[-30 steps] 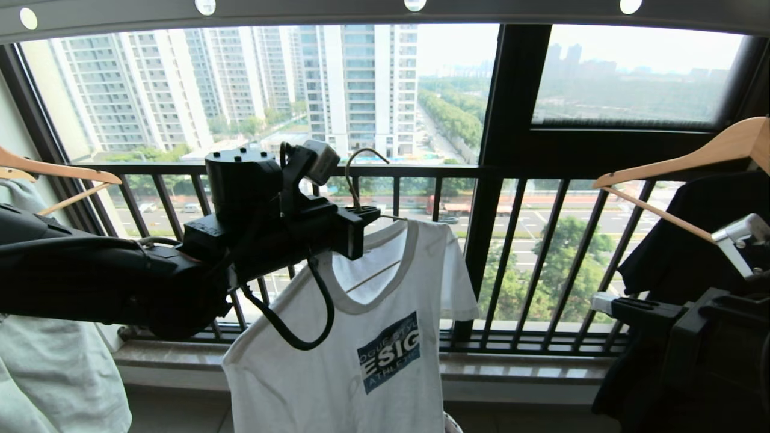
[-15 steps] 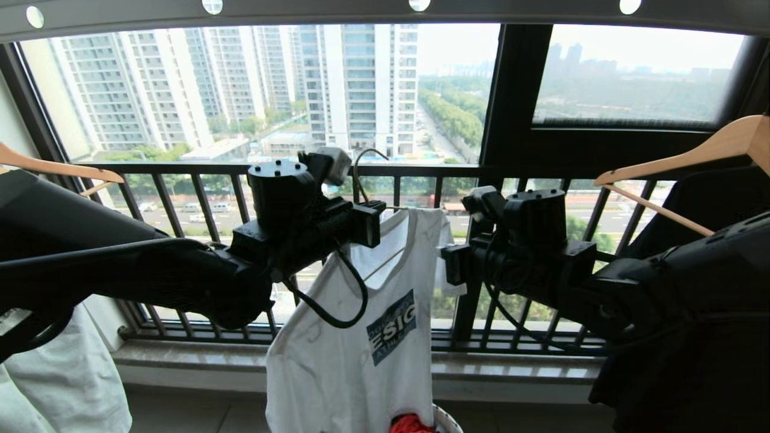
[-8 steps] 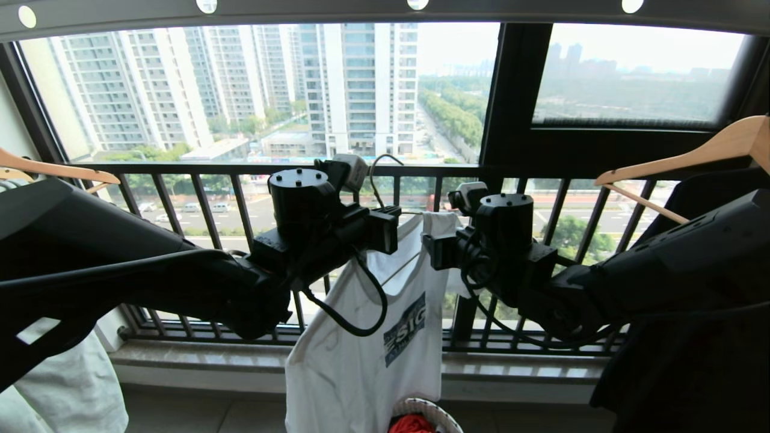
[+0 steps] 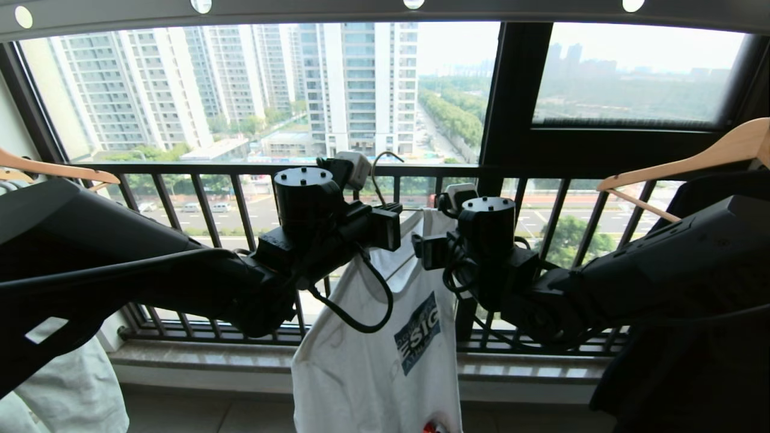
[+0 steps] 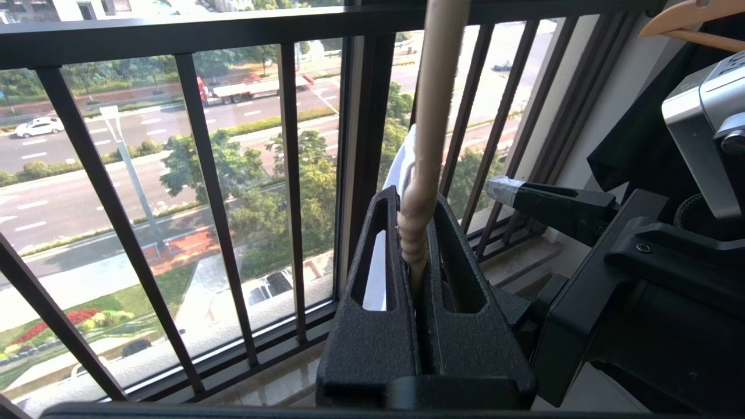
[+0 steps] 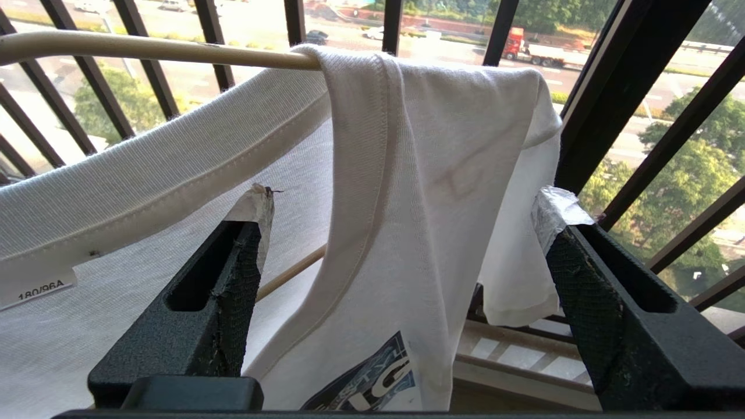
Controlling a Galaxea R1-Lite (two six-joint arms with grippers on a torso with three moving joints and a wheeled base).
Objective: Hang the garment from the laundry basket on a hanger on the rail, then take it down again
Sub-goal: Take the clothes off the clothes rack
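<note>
Both arms have drawn together and the right gripper (image 6: 401, 209) has spread its jaws around the shirt's shoulder.

Off the dark grey holed rail (image 4: 385, 11), the thin cream-white wire hanger (image 5: 420, 192) is pinched at its neck by the left gripper (image 5: 416, 233), so only stripping the shirt seems left. The white short-sleeved T-shirt with a blue chest logo (image 4: 385, 361) hangs bunched and skewed, one shoulder draped over the hanger arm, above the basket, which is barely in view.
</note>
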